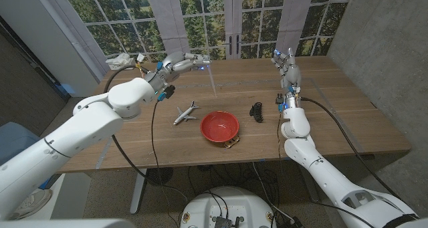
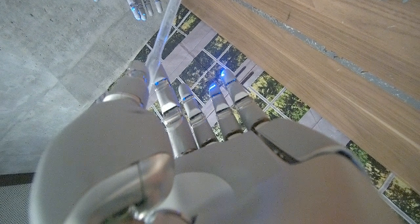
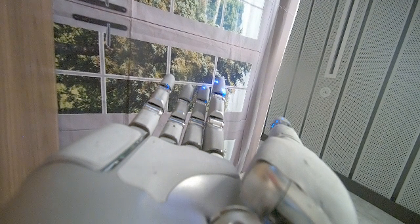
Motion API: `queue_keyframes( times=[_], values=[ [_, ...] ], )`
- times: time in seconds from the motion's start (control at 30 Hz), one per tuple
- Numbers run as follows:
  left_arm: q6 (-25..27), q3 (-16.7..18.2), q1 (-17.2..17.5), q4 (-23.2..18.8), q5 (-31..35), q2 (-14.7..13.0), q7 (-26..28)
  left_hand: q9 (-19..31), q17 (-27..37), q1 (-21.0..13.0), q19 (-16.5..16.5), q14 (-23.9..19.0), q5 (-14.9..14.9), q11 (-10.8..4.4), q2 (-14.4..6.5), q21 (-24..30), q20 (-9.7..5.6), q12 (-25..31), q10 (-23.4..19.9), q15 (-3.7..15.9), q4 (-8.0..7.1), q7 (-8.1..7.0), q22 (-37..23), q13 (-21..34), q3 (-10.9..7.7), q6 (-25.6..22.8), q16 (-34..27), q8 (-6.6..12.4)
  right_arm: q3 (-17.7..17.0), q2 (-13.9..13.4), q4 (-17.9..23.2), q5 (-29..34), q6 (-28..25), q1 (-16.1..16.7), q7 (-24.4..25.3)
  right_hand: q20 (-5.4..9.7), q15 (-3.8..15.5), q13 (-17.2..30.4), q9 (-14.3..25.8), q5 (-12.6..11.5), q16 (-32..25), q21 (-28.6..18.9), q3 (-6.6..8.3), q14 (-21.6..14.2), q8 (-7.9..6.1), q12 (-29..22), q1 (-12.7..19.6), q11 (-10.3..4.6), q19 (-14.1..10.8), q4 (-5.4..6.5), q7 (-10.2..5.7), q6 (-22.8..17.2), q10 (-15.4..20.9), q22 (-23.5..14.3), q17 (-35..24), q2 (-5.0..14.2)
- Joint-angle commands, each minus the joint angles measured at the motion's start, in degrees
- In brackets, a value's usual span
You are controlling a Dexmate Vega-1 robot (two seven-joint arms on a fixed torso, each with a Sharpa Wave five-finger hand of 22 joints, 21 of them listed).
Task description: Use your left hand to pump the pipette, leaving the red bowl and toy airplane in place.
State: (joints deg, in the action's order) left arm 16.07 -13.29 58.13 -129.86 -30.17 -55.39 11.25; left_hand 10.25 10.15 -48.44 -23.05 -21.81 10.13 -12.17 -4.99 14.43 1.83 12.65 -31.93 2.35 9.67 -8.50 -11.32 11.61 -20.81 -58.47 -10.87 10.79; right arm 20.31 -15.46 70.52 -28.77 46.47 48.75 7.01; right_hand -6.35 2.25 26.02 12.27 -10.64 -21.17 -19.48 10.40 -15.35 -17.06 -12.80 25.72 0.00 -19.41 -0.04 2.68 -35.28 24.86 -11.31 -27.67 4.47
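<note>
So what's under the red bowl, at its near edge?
A small gold-coloured object pokes out from beneath the red bowl. Only its edge shows; the rest is covered, so I cannot identify it. The bowl's inside looks empty.

pipette point(image 2: 159, 35) bulb hidden in left hand point(image 2: 197, 165)

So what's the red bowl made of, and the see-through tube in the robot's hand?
The red bowl looks like glossy plastic or glazed ceramic; its rim shines. The pipette, held by the left hand, looks like thin clear plastic: the window shows through it.
</note>
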Motion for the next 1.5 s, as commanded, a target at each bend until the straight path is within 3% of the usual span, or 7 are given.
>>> queue_keyframes(
  times=[0.03, 0.17, 0.4, 0.87, 1.5],
  values=[
    [0.72, 0.41, 1.56, -2.26, 4.59, -1.78, 1.07, 0.16, 0.06, -0.42, -0.16, -0.46, -0.31, 0.02, 0.03, 0.35, -0.37, -0.05, -0.54, 6.10, 0.02, -0.16, -0.31, 0.09, 0.14, -0.47, -0.29, 0.13, -0.99, 0.37, 0.93, -3.46, 0.38, 0.99, -2.50, 0.01, 0.83, 0.04, 0.02, -0.31, 0.13, 0.06, 0.10, 0.32, 0.17, -0.21, 0.28, 0.34, 0.28, -0.41, 0.26, -0.12, -0.19, -0.26, -0.17, 0.09],
    [0.57, 0.33, 1.72, -2.43, 6.09, -2.00, 1.01, 0.17, 0.06, -0.46, -0.23, -0.50, -0.32, 0.01, 0.05, 0.38, -0.43, 0.00, -0.76, 6.10, 0.02, -0.04, -0.31, 0.10, 0.17, -0.59, -0.30, 0.15, -1.25, 0.25, 1.30, -3.63, 0.41, 1.20, -2.80, -0.01, 0.82, 0.04, 0.02, -0.32, 0.15, 0.08, 0.12, 0.31, 0.20, -0.23, 0.23, 0.35, 0.32, -0.52, 0.41, -0.21, -0.22, -0.27, -0.18, 0.12],
    [0.22, -0.11, 1.85, -2.92, 9.77, -2.62, 1.06, 0.16, 0.06, -0.37, -0.30, -0.59, -0.35, -0.02, 0.15, 0.42, -0.54, 0.01, -0.86, 6.28, -0.04, -0.08, -0.31, 0.10, 0.29, -0.86, -0.33, 0.21, -1.72, 0.50, 2.53, -10.77, -0.15, 1.87, -8.10, -0.01, 0.82, 0.05, 0.02, -0.33, 0.20, 0.09, 0.13, 0.37, 0.29, -0.29, 0.15, 0.33, 0.35, -0.69, 0.49, -0.25, -0.21, -0.28, -0.20, 0.16],
    [-2.06, -2.12, 1.48, -1.83, 16.66, -2.59, -0.34, 0.15, 0.09, -0.13, -0.35, -0.74, -0.39, -0.03, 0.23, 0.46, -0.67, 0.05, -1.20, 6.72, -0.21, -0.29, -0.31, 0.11, 0.51, -1.05, -0.38, 0.17, -2.65, 0.55, 4.12, -17.22, -3.38, 2.38, -13.49, -0.01, 0.56, 0.08, 0.05, -0.38, 0.39, 0.20, 0.21, 0.64, 0.51, -0.33, -0.03, 0.51, 0.64, -1.20, 0.83, -0.44, -0.47, -0.30, -0.26, 0.33],
    [-6.00, -2.35, 2.98, -0.41, 22.77, -1.03, -0.72, 0.13, 0.06, -0.07, -0.50, -1.11, -0.34, -0.10, 0.20, 0.55, -1.00, 0.19, -1.95, 7.22, -0.22, -0.52, -0.31, 0.13, 0.55, -1.57, -0.43, 0.21, -3.14, 1.84, 2.87, -17.09, -3.55, 1.73, -14.27, -0.04, 0.50, 0.12, 0.08, -0.39, 0.57, 0.27, 0.27, 0.86, 0.85, -0.47, -0.39, 0.57, 0.86, -1.67, 1.01, -0.40, -0.51, -0.33, -0.34, 0.54]
  ],
)
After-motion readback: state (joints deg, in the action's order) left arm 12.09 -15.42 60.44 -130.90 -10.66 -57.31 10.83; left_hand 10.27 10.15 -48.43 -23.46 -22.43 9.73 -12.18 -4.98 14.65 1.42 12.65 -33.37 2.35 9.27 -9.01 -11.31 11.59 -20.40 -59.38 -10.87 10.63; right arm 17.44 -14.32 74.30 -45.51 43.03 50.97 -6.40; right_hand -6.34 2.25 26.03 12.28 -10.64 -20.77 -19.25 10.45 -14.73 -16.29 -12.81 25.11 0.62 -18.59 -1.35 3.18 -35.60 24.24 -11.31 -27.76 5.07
